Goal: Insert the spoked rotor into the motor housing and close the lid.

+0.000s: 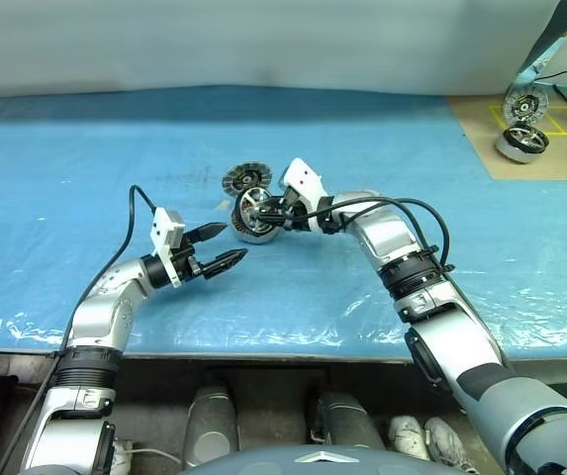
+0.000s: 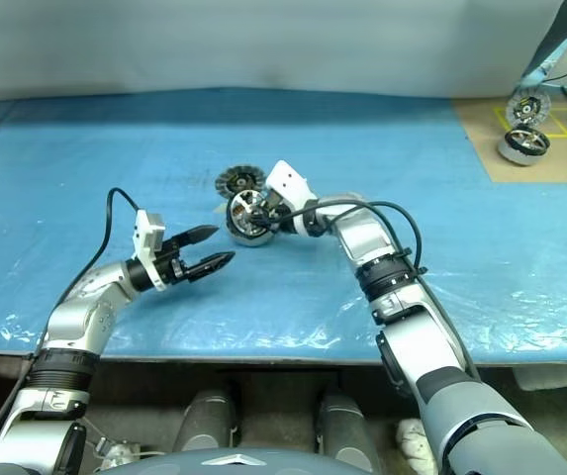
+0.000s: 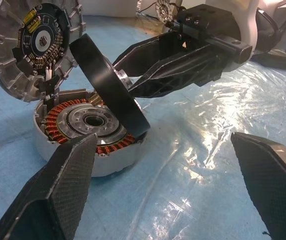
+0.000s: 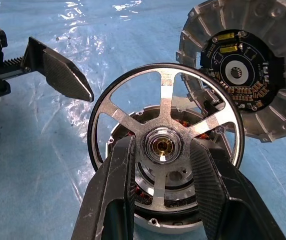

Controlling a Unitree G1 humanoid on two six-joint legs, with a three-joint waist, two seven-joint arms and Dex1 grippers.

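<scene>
Between the right claw's fingers sits the rotor's hub, clamped, the wheel tilted just above the housing on the blue surface. Behind them the hinged lid stands open. Nearby, the left claw hangs spread apart, empty.

Spoked rotor: bright polished metal, black rim. Motor housing: matt grey metal, copper windings. Fingers: textured matt black. Bench: glossy blue plastic sheet.
</scene>
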